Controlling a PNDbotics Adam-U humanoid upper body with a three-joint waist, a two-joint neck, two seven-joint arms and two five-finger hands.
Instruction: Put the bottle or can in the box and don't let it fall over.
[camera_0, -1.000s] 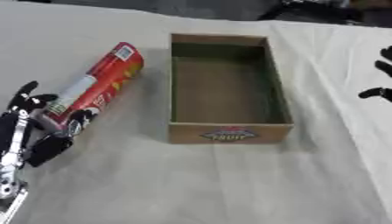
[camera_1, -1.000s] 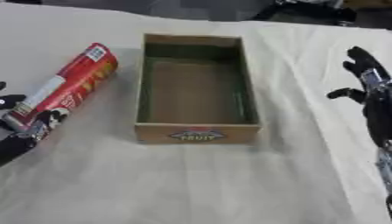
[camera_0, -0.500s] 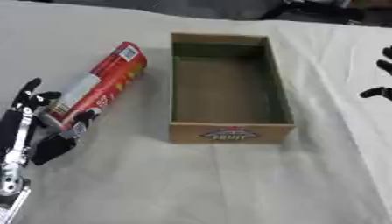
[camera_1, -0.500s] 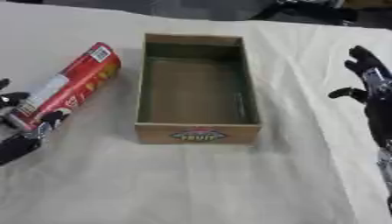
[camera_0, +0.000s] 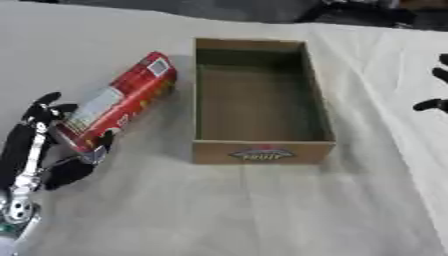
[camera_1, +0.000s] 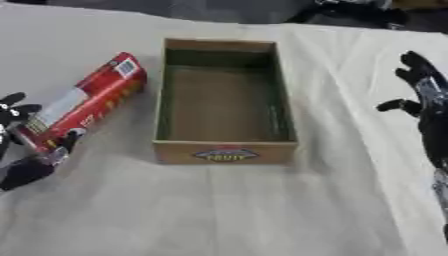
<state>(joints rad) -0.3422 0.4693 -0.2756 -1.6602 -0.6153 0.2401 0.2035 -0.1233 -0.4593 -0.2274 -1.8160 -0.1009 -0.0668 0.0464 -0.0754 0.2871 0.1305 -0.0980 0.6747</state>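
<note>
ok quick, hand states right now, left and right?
Left hand: at the near end of the lying red can, fingers round it; grasp looks under way.
Right hand: open, holding nothing, right of the box.

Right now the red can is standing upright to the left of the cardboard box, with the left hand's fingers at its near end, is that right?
Not quite: the red can is lying on its side, not upright, as the left eye view shows. It does lie left of the cardboard box, and the left hand has its fingers at the near end.
</note>
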